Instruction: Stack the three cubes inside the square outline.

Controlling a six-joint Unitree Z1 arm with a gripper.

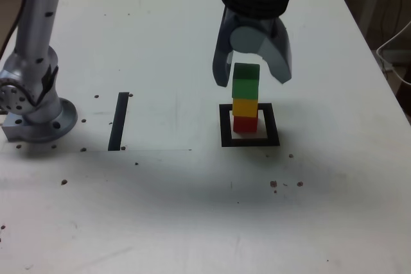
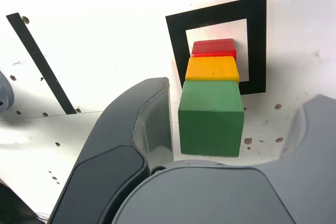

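**Exterior view: stack built, jaws parted, a bump on the way out is the danger**

Exterior view, read from its left and placed against the outline [image 1: 250, 140]: well to the left of it stands the arm's base [image 1: 38, 117] on the table [image 1: 192, 210], and between base and outline lies a black strip [image 1: 119, 121]. Neither matters to what follows.

Inside the outline's white centre sits the red cube [image 1: 244, 124], the yellow cube [image 1: 244, 107] on it and the green cube [image 1: 245, 80] on top. All three appear roughly in line, though the tower looks narrow for its height.

Directly above the outline hangs the gripper [image 1: 253, 78], jaws spread wide, one on each side of the green cube. The wrist view shows a clear gap on the side of the farther jaw; whether the nearer jaw is quite clear of the block I cannot tell.

Risks, as I judge them:

- A retreat sideways rather than straight up would drag a jaw across the green cube and topple the tower.
- A jaw touching on one side would nudge the top block off centre as it lifts.
- A fallen cube would likely roll beyond the outline, leaving the task undone.

A straight vertical withdrawal seems safest.
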